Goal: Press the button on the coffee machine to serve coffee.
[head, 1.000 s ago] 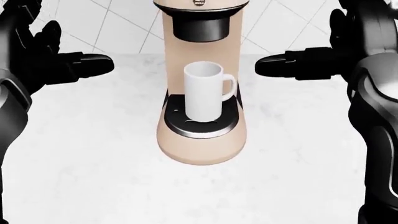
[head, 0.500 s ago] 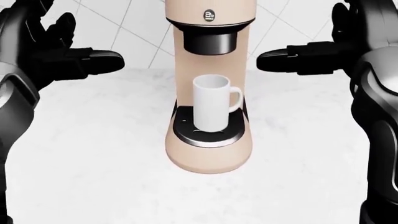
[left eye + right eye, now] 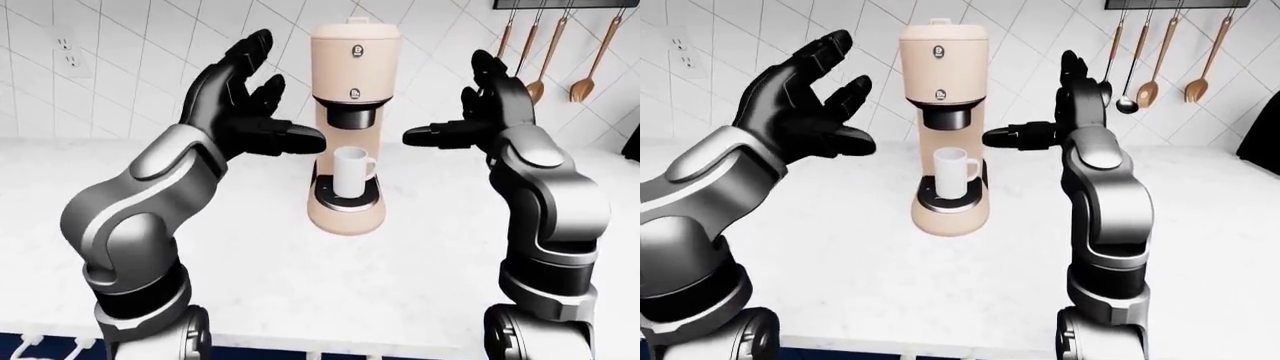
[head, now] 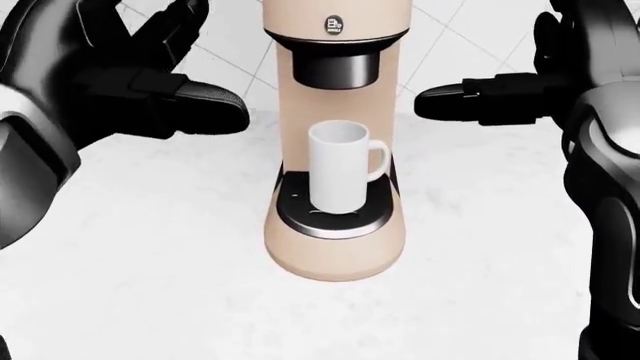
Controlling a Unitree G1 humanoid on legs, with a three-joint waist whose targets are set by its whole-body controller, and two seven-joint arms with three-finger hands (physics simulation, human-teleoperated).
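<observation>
flanking the beige coffee machine (image 3: 348, 127) in the left-eye view, the left hand (image 3: 240, 105) and right hand (image 3: 487, 112) hang spread wide — touching nothing. head view: white mug (image 4: 340, 165) sits on its drip tray, button (image 4: 335, 25) above.

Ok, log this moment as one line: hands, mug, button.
left hand open, raised beside coffee machine | right hand open, opposite side | mug on drip tray | button not touched
</observation>
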